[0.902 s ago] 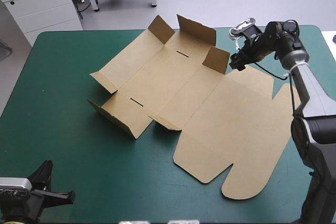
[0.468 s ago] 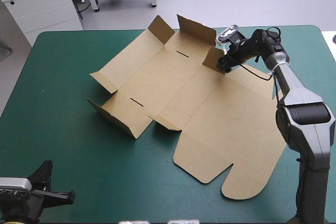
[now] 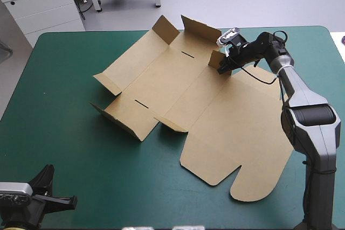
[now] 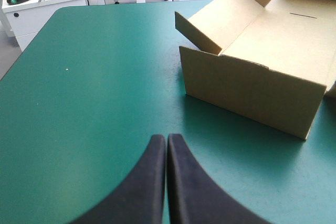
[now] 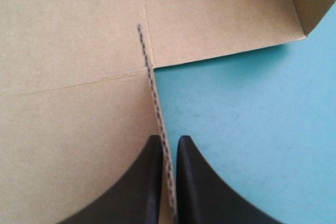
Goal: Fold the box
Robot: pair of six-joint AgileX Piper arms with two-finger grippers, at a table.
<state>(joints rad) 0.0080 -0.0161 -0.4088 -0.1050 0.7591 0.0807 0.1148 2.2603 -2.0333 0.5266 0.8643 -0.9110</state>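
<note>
**Right gripper on the far corner flap; left arm parked near**

Lower left of the high view: the left gripper (image 4: pixel 167 139) is held well above the teal-green cover (image 3: pixel 64 133). Its black fingers are pressed together into one point, with nothing between them. The box lies ahead of it toward the centre, well apart. The part nearest to it is a raised short wall (image 4: pixel 247 90).

Centre of frame: the box (image 3: pixel 183 95), brown, mostly flat on the cover. Its long axis runs on a diagonal from upper centre down to lower right. The tray end, walls partly raised, points toward upper centre-left. The flat lid (image 3: pixel 253 187), with rounded tabs, points to the lower right.

Upper right of centre: the right gripper (image 3: pixel 222 67) reaches in from the right side and is clamped on a small corner flap (image 3: pixel 216 59), the board's edge standing between its fingers. The box body lies left of and below that gripper in frame. The right arm is by far the nearer one. Judgement: the coming move drags the whole box by this flap, turning it on the cover.
</note>
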